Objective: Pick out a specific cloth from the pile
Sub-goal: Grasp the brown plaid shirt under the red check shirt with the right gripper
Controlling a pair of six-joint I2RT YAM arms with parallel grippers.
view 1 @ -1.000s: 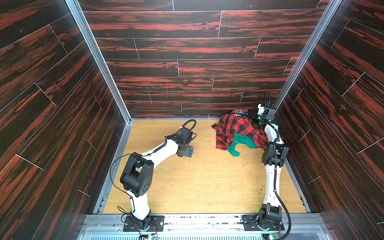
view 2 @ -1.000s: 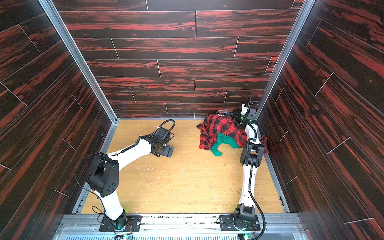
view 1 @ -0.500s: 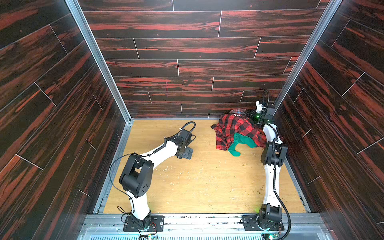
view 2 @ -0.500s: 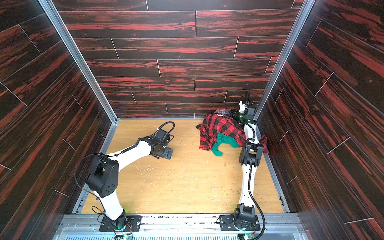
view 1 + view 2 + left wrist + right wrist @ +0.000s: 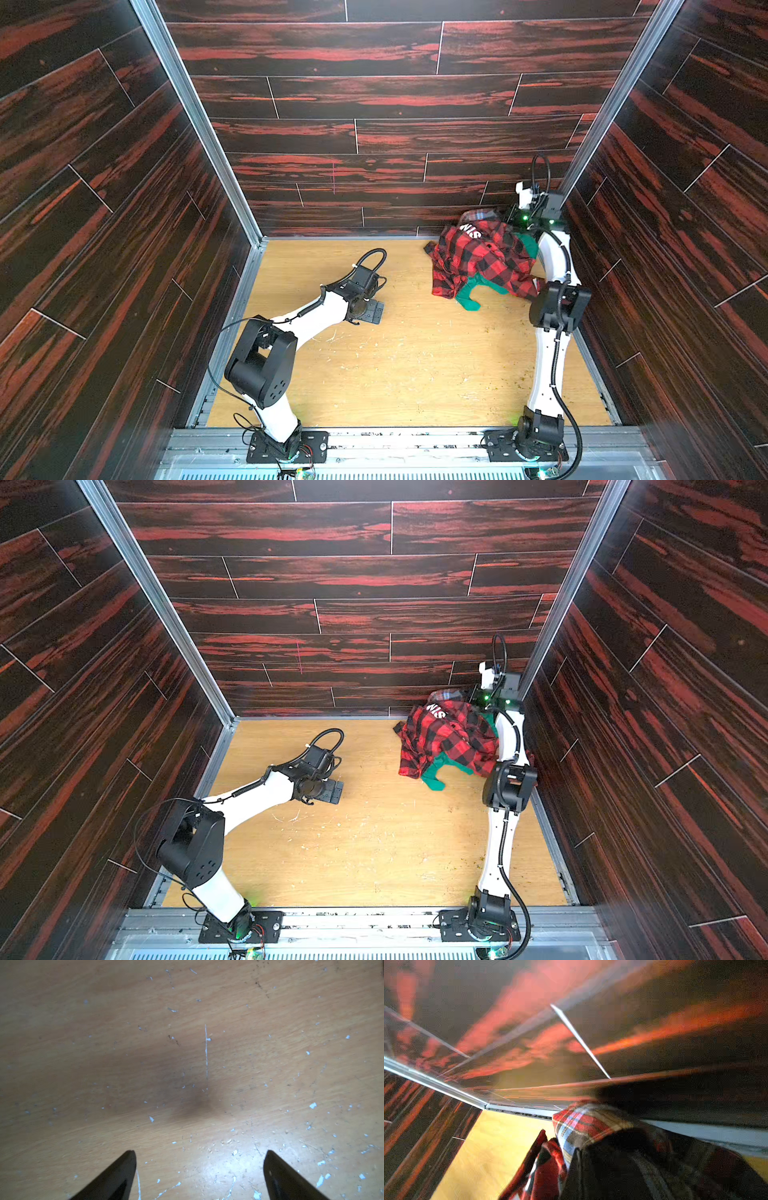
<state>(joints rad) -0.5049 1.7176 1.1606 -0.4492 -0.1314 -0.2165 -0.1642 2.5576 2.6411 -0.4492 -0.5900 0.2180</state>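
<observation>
The left fingers (image 5: 122, 1169), seen only by their wrist camera, are spread wide above the tabletop (image 5: 187, 1043). The cloth (image 5: 583, 1126), at the far edge of the pile (image 5: 478, 266), is clamped in the right fingers (image 5: 602, 1172), as only the right wrist view shows.

Worktop (image 5: 415, 365) mid + front open, room to pass. Far-right corner jammed: pile (image 5: 478, 257) sits tight betw. back wall (image 5: 353, 199) & right arm (image 5: 557, 257). Left arm (image 5: 316, 316) lies across left-centre.

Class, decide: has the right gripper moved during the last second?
Yes. The right gripper has moved up the view, farther above the floor's back edge, beside the pile.
</observation>
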